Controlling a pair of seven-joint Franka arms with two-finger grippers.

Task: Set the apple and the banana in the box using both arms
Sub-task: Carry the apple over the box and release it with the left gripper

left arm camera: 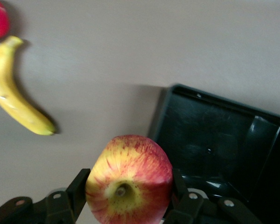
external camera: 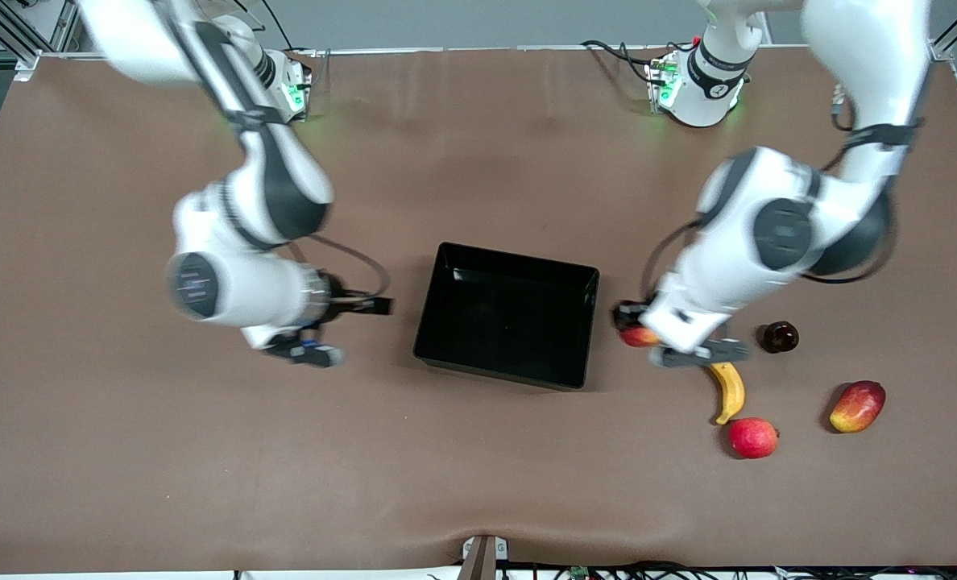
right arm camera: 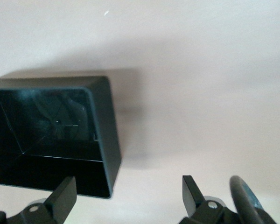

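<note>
Brown tabletop carries everything. Left gripper (left arm camera: 128, 205) is clamped on the apple (left arm camera: 129, 181), held up just beside the empty box (left arm camera: 214, 140); the banana (left arm camera: 14, 93) lies on the table nearby, untouched. Right gripper (right arm camera: 130, 196), fingers apart and empty, hovers beside the box.

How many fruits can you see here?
5. The apple is in the left hand beside the box; the banana, pinkish-red fruit, mango and dark fruit lie on the table.

a lab – aluminium frame (external camera: 11, 40), cables (external camera: 607, 50), brown-covered table (external camera: 478, 161)
</note>
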